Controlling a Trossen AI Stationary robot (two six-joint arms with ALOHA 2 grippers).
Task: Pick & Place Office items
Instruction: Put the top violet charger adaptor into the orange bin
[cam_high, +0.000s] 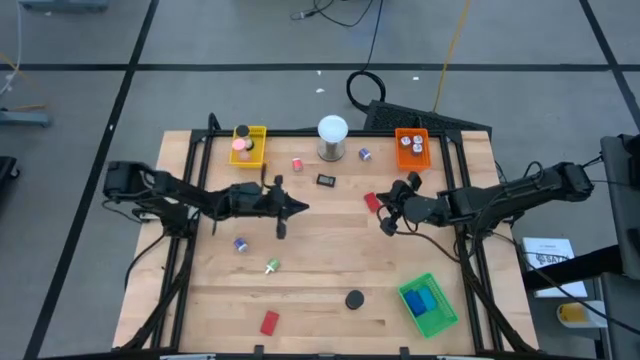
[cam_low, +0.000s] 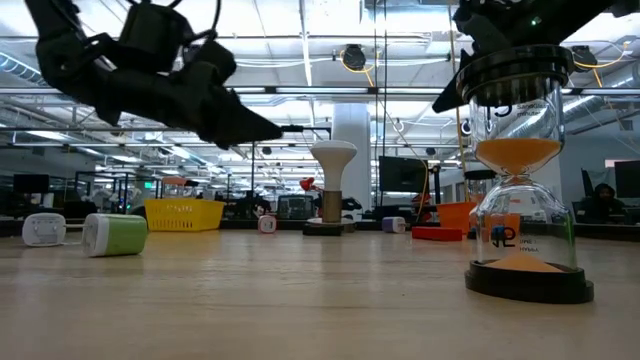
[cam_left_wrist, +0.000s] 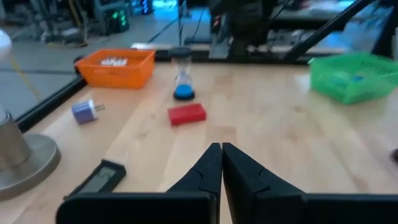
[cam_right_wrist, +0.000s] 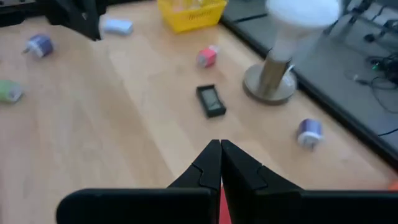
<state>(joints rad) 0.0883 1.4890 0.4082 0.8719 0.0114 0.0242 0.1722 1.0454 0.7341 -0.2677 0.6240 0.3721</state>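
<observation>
Wooden table (cam_high: 330, 255), pale planks in a black frame, standing on grey floor marked with dark lines; the low view looks past it into a hall of strip lights and workstations.

Writing: we read none for certain. The hourglass (cam_low: 518, 165) with orange sand carries black printed marks on its glass, too small for us to make out. A white sheet (cam_high: 548, 252) beside the table bears print we cannot read.

Items on the table, from above: yellow tray (cam_high: 249, 144), orange tray (cam_high: 412, 147), green tray (cam_high: 430, 305) holding a blue block (cam_high: 423, 299), white ball lamp (cam_high: 332, 137), black flat gadget (cam_high: 326, 180), pink piece (cam_high: 298, 164), purple plug (cam_high: 366, 154), red block (cam_high: 372, 201), second red block (cam_high: 269, 322), black disc (cam_high: 354, 299), blue bit (cam_high: 240, 243), green bit (cam_high: 271, 266).

Left gripper (cam_high: 296, 207) hovers above mid-table, fingers together and empty, as its wrist view confirms. Right gripper (cam_high: 383, 221) hangs just beside the upper red block, fingers likewise together, holding nothing.

Only the low view shows the hourglass large and close; from above it is perhaps the black disc.
</observation>
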